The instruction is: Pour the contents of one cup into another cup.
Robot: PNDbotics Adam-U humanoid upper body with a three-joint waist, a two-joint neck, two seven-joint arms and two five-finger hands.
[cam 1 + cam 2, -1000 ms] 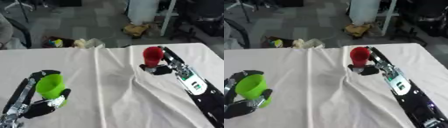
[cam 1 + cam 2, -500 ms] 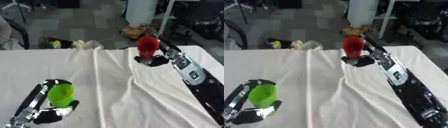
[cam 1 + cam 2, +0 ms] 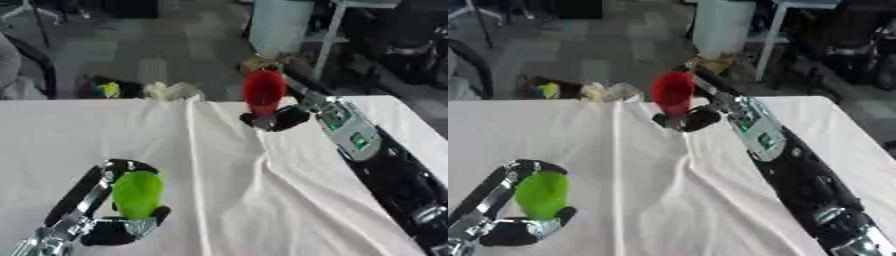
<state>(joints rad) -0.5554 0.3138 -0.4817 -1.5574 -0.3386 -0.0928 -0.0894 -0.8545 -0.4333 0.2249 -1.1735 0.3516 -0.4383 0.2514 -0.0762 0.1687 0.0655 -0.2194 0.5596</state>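
Note:
A red cup [image 3: 263, 91] is held upright above the far edge of the white-clothed table [image 3: 227, 170], with my right hand [image 3: 282, 118] shut on its lower part. The right arm runs from the lower right up to it. A green cup [image 3: 136, 194] is held in the air at the near left, with my left hand [image 3: 118, 229] curled round it from below and behind. The two cups are far apart. What is inside either cup is hidden.
The white cloth has a long crease [image 3: 199, 165] running from the far edge toward me. Beyond the table lie a floor with a white bin [image 3: 282, 25], chair legs and small items [image 3: 109, 89] near the far left edge.
The right hand has lifted the red cup and carried it a little to the left. The green cup in the left hand shows lower and further right; the camera also shifted.

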